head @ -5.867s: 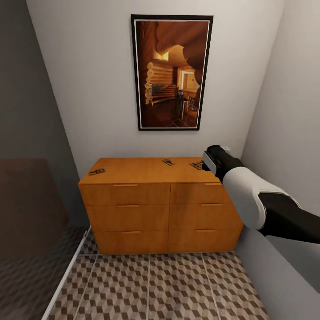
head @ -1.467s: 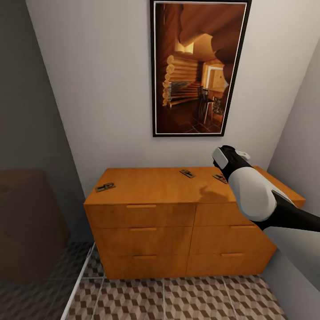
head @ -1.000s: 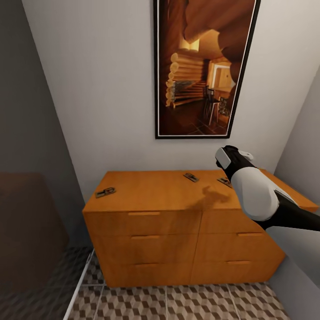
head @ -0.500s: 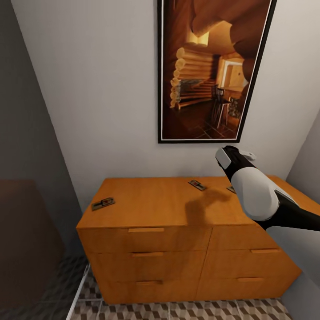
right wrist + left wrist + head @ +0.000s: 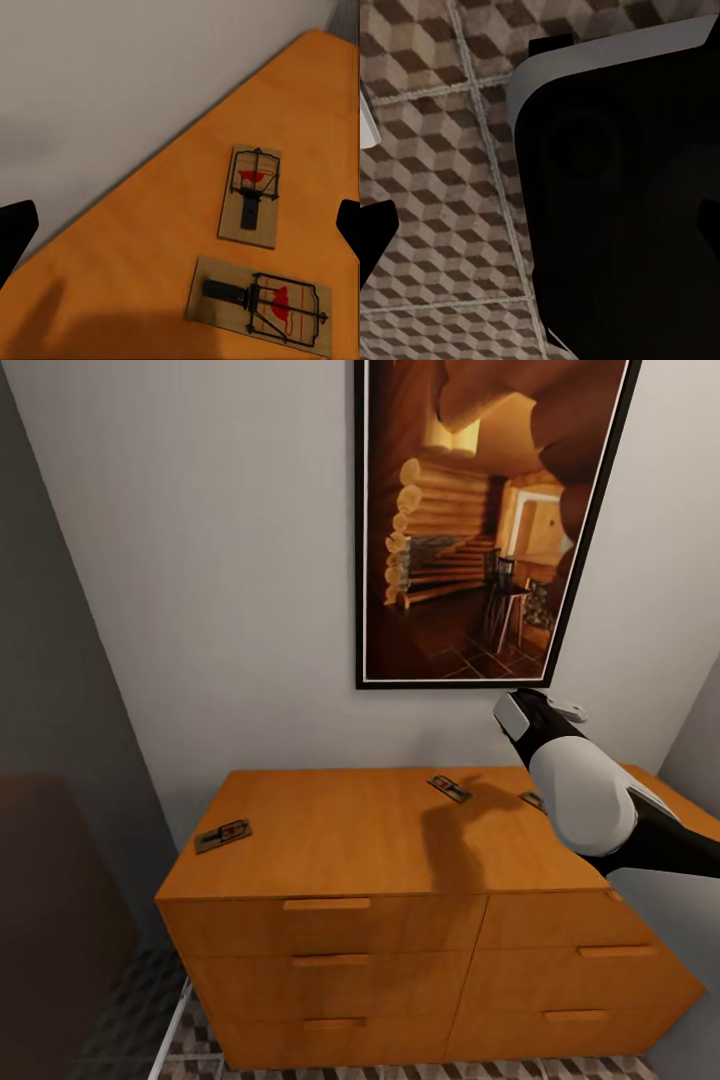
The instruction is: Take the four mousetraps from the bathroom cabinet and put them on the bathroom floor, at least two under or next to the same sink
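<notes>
Mousetraps, small flat tan wooden boards with dark wire parts and a red spot, lie on top of the wide low orange-brown wooden cabinet [image 5: 400,840] with six drawer fronts and slim bar handles. In the head view one mousetrap [image 5: 223,835] sits near the cabinet's left front corner, well apart from the others. A second mousetrap [image 5: 450,789] lies toward the back edge, right of centre, and a third [image 5: 532,800] peeks out just beside the white and black right arm [image 5: 585,795], which reaches over the right part of the top and casts a dark shadow on the wood.

The right wrist view looks down on two mousetraps near each other but not touching: one [image 5: 251,195] lies closer to the grey wall, the other [image 5: 262,305] farther from it and turned roughly crosswise to the first. The right gripper's [image 5: 180,229] dark fingertips [image 5: 15,232] show at opposite edges of that view, spread wide, with nothing between them.

A tall dark-framed picture of a log cabin interior [image 5: 480,520] hangs on the wall above the cabinet.

The left wrist view faces the brown, beige and white cube-patterned tile floor [image 5: 442,187] beside a large dark part of the robot's body [image 5: 622,202]; I cannot tell how far the left gripper's fingers are open.
</notes>
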Robot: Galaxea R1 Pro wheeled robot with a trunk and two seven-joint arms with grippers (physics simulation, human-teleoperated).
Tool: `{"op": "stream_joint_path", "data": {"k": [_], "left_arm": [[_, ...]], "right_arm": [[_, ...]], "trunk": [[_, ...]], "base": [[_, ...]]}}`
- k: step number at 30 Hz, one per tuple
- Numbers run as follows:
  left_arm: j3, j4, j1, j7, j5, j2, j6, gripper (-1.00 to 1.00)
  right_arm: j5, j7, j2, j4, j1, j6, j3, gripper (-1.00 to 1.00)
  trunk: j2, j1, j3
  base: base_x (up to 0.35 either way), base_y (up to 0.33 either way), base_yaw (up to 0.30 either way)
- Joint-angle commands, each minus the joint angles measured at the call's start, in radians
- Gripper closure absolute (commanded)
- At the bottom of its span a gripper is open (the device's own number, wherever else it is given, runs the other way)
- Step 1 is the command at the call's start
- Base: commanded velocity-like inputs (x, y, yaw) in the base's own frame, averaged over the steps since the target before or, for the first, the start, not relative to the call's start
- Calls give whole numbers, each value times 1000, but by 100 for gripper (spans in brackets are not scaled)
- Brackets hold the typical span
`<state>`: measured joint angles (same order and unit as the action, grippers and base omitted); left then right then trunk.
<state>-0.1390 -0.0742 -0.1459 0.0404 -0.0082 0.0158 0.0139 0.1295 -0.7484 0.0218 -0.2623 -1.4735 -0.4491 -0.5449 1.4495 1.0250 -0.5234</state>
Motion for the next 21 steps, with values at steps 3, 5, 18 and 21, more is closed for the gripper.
{"op": "stream_joint_path", "data": {"k": [3,5,18,21], "left_arm": [[-7,-2,-1,3,-1,0,1,-100],[-7,-1,-1,3,-1,0,1,-100],[-7,-1,-1,3,-1,0,1,-100],[-7,-1,-1,3,-1,0,1,-100]], "right_arm": [[10,-8,-4,-2,-1,-8,-7,-100],[10,-10,-11,-2,-1,-8,-7,-100],[10,-45,-18,-3,-1,17,-8,-100],[10,-56,-18,-3,-1,28,-8,-100]], "trunk": [[1,0,-1],[1,0,-1],[1,0,-1],[1,0,-1]], "base": [[9,0,0],[2,0,0],[0,0,0],[0,0,0]]}}
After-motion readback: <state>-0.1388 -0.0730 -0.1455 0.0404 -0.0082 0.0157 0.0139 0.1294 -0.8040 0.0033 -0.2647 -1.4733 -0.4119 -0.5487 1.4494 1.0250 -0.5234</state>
